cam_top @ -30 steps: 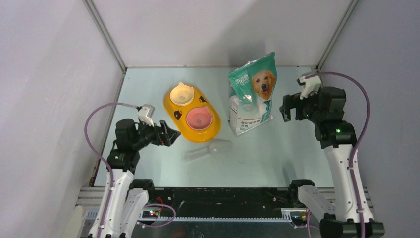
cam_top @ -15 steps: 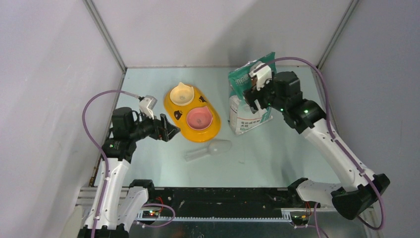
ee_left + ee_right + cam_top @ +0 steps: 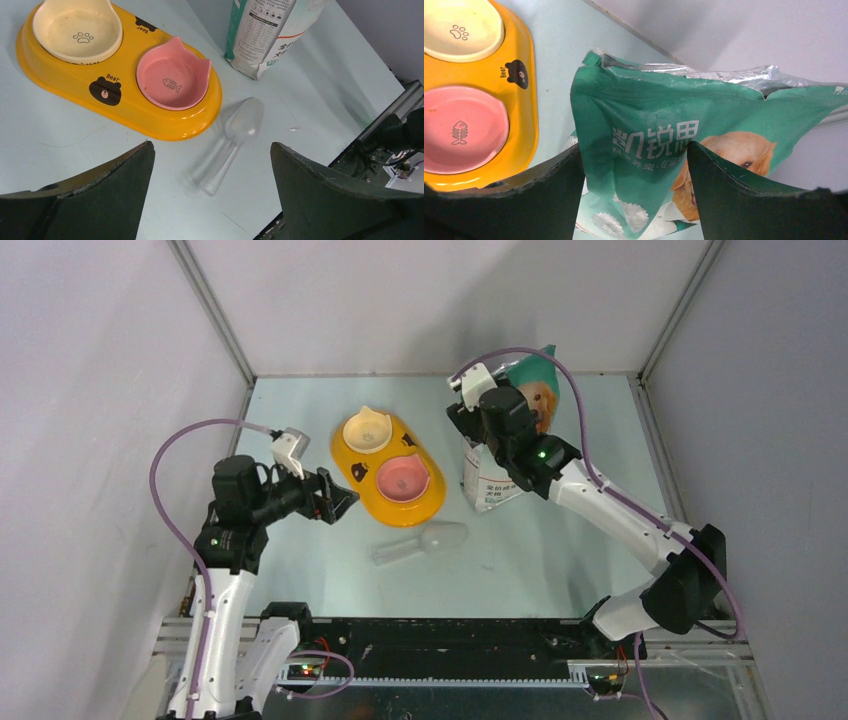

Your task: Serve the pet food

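From above and behind the arm bases we overlook the whole tabletop (image 3: 560, 550). Our left wrist camera looks ahead of the left gripper (image 3: 211, 150) at the yellow double-bowl feeder (image 3: 150, 125) and pouch (image 3: 265, 30); the right wrist camera, closer, shares both.
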